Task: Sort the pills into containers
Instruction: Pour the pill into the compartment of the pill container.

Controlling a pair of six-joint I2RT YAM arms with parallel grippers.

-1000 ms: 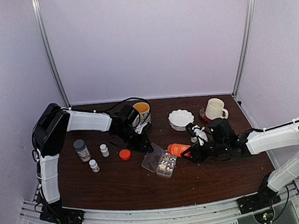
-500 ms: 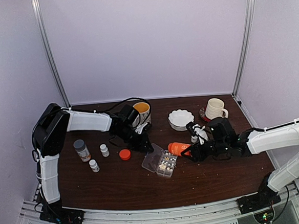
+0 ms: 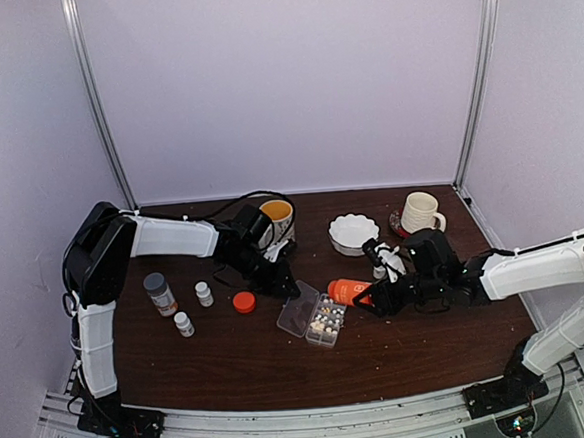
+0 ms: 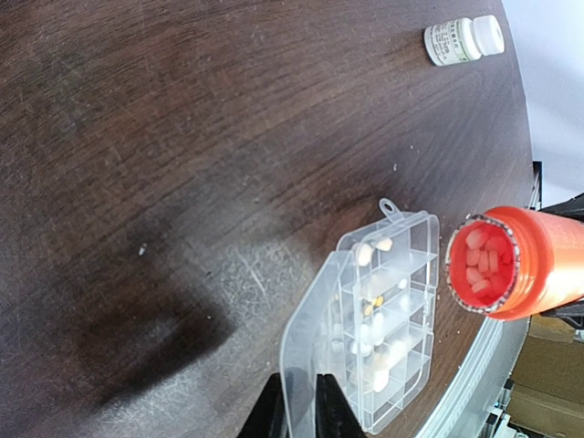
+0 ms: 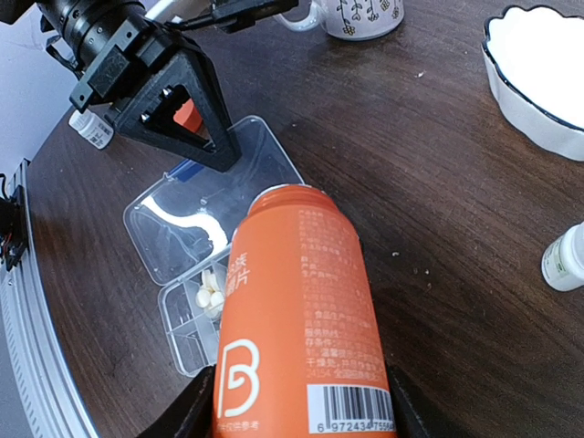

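Leftmost on the table (image 3: 232, 364) stand a grey-capped bottle (image 3: 158, 292) and two small white bottles (image 3: 204, 293), with an orange cap (image 3: 244, 302) beside them. Next, the left fingers (image 4: 330, 411) pinch the open lid (image 4: 310, 338) of the organizer box (image 4: 433, 265), which has pills (image 4: 374, 245) in its compartments. The right fingers (image 5: 187, 415) clamp the tipped orange bottle (image 5: 292, 301), its mouth just beside the box. Only the left wrist view shows pills inside it. A white bowl (image 3: 354, 233) and a mug (image 3: 420, 212) sit behind.

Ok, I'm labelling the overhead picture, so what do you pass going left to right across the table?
Grey-capped brownish bottle, nearer small white bottle, farther small white bottle, round red plastic cap, clear plastic organizer box, tipped orange plastic bottle, cream ceramic mug.
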